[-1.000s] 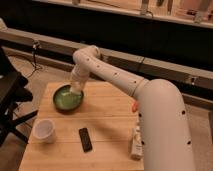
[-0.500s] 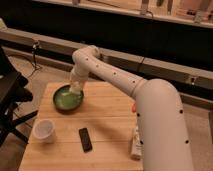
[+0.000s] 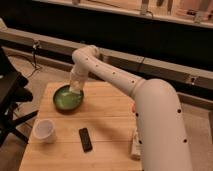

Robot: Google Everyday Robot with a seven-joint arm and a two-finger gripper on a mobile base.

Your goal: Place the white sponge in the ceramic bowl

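Note:
The ceramic bowl (image 3: pixel 64 100), green inside with a dark rim, sits on the far left part of the wooden table (image 3: pixel 110 120). My gripper (image 3: pixel 75 88) hangs down from the white arm (image 3: pixel 115 75) over the bowl's right rim, its pale tip well above the green inside. I cannot make out the white sponge as a thing apart from the gripper's pale tip. I cannot tell whether it is held or lies in the bowl.
A white plastic cup (image 3: pixel 44 130) stands near the table's front left. A black remote (image 3: pixel 85 139) lies in front of the middle. A white bottle (image 3: pixel 135 143) stands at the front right, partly behind my arm. A black chair (image 3: pixel 10 95) is left of the table.

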